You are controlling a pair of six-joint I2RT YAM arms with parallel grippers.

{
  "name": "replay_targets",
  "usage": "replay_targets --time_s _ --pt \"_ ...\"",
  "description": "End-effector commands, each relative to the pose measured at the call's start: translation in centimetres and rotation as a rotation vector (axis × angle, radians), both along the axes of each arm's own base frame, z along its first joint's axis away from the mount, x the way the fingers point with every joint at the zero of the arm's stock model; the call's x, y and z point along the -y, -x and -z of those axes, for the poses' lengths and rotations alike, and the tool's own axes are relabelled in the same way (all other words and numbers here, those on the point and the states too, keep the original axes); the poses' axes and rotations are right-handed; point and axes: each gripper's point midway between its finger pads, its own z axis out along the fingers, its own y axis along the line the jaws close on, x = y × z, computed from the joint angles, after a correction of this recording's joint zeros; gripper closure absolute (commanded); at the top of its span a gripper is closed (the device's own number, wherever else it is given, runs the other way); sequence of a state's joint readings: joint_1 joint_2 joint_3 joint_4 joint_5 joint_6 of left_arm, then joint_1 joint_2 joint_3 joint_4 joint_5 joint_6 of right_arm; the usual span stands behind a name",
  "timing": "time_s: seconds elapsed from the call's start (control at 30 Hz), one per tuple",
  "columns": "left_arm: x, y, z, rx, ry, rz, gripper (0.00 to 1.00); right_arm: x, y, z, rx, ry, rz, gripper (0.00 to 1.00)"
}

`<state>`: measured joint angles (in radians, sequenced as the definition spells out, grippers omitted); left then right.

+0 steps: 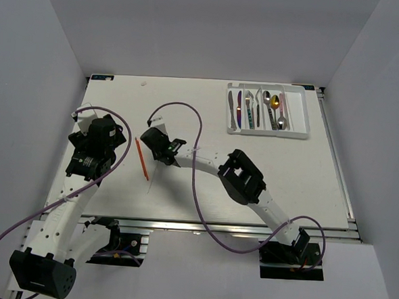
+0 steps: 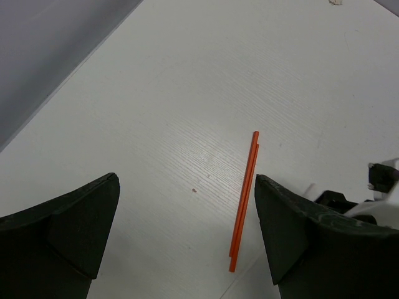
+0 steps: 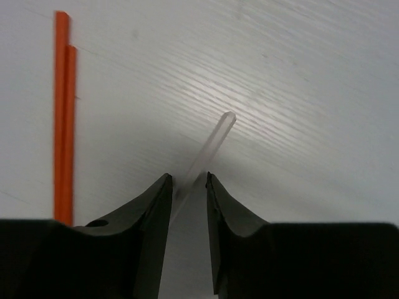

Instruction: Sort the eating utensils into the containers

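Several utensils (image 1: 265, 103) in white tray (image 1: 307, 123) compts.

Left hand (image 2: 187, 182) spread wide; right hand (image 3: 189, 179) narrow.

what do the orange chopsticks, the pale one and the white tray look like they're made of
Orange chopsticks: likely plastic or lacquered wood; the colour is even, bright and matte, with no grain showing.
Pale chopstick: apparently frosted translucent plastic; the table shows faintly through it.
Tray: probably white plastic, smooth with moulded dividers.
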<state>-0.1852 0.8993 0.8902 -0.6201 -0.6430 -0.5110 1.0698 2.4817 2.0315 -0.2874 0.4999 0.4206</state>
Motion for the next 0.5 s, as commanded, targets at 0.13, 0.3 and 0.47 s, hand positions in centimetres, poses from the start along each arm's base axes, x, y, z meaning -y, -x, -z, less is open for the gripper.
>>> replay_targets --time_s 0.13,0.3,0.47 --pt "0.0 0.0 -0.4 0.021 0.002 0.008 0.02 11.1 2.3 5.4 -0.143 0.276 0.072 0.92" --pt "0.0 0.0 -0.4 0.021 0.002 0.01 0.02 11.9 3.5 6.3 -0.262 0.192 -0.021 1.0" --pt "0.1 -0.1 -0.3 0.016 0.003 0.014 0.02 13.1 2.7 4.7 -0.248 0.174 -0.054 1.0"
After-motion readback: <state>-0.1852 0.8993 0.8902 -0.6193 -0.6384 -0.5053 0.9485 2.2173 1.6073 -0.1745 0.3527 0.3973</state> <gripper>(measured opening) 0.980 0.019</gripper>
